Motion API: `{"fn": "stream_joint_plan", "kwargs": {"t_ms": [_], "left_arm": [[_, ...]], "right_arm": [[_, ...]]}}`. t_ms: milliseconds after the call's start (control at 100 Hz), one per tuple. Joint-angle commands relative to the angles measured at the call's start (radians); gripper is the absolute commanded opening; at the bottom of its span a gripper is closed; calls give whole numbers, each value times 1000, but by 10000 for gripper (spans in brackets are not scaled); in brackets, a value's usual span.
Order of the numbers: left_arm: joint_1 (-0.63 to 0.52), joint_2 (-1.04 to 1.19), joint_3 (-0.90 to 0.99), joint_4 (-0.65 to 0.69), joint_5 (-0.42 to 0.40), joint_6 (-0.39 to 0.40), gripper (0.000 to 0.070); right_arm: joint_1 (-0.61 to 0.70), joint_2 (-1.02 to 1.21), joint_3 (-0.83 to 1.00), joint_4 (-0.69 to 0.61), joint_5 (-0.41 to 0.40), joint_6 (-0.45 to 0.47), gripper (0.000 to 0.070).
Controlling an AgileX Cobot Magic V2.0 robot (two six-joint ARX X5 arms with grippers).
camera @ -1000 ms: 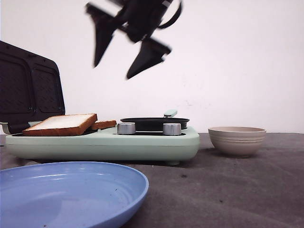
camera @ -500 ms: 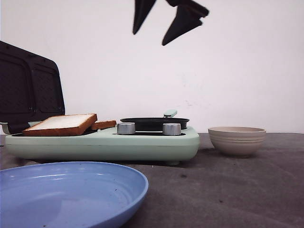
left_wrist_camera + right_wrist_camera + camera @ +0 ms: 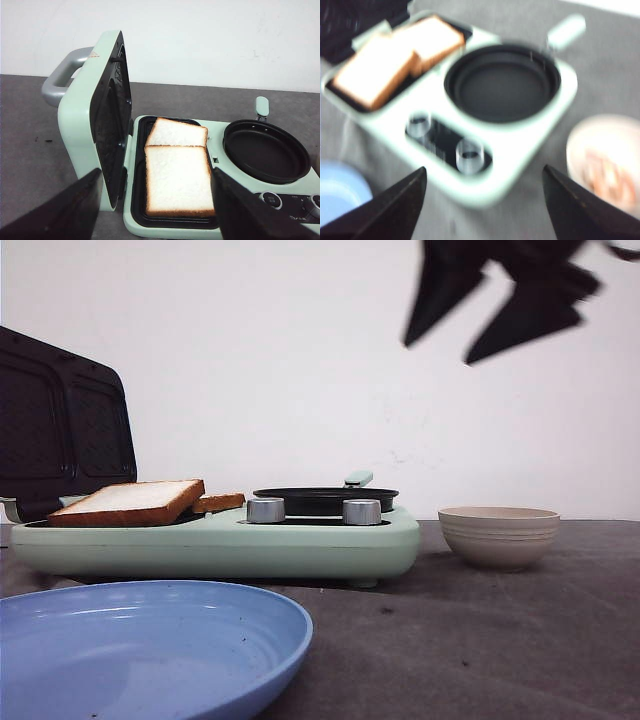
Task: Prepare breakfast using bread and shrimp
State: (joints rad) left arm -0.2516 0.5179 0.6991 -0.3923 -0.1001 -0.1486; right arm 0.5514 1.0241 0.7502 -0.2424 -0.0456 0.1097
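Observation:
Two slices of bread (image 3: 177, 180) (image 3: 177, 133) lie side by side in the open sandwich tray of the mint green breakfast maker (image 3: 150, 227). They also show in the front view (image 3: 130, 500) and, blurred, in the right wrist view (image 3: 375, 70). Blurred orange-pink shrimp (image 3: 602, 172) lie in the beige bowl (image 3: 580, 132), which stands to the maker's right (image 3: 498, 536). My left gripper (image 3: 156, 172) is open and empty above the bread. My right gripper (image 3: 438, 353) (image 3: 484, 168) is open and empty, high up between the maker and the bowl.
The maker's dark-lined lid (image 3: 60, 425) (image 3: 107, 115) stands open at the left. Its black frying pan (image 3: 325, 498) (image 3: 265, 152) is empty, with two silver knobs (image 3: 265, 510) in front. A blue plate (image 3: 150, 640) lies at the front left.
My right gripper has swung from above the maker to the right, now above and left of the bowl, staying open. Bread, bowl and plate have not moved.

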Motion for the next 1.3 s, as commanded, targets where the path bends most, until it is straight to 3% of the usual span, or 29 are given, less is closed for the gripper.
{"fn": "stream_joint_plan", "kwargs": {"t_ms": [0, 280, 560, 840, 1130, 1290], "left_arm": [[-2, 4, 8, 10, 3, -3, 355], [-2, 4, 8, 10, 3, -2, 354], [-2, 4, 8, -8, 3, -7, 354], [0, 14, 9, -19, 4, -106, 367], [80, 113, 26, 37, 87, -172, 367], [205, 191, 85, 88, 221, -261, 367]], "right_arm": [[6, -70, -73, 26, 31, 26, 438], [6, -348, -317, 28, 77, 86, 438], [6, -379, -330, 25, 80, 89, 438], [7, -379, -330, 25, 72, 93, 438], [7, -379, -330, 23, 72, 95, 438], [7, -379, -330, -2, 72, 95, 438]]}}
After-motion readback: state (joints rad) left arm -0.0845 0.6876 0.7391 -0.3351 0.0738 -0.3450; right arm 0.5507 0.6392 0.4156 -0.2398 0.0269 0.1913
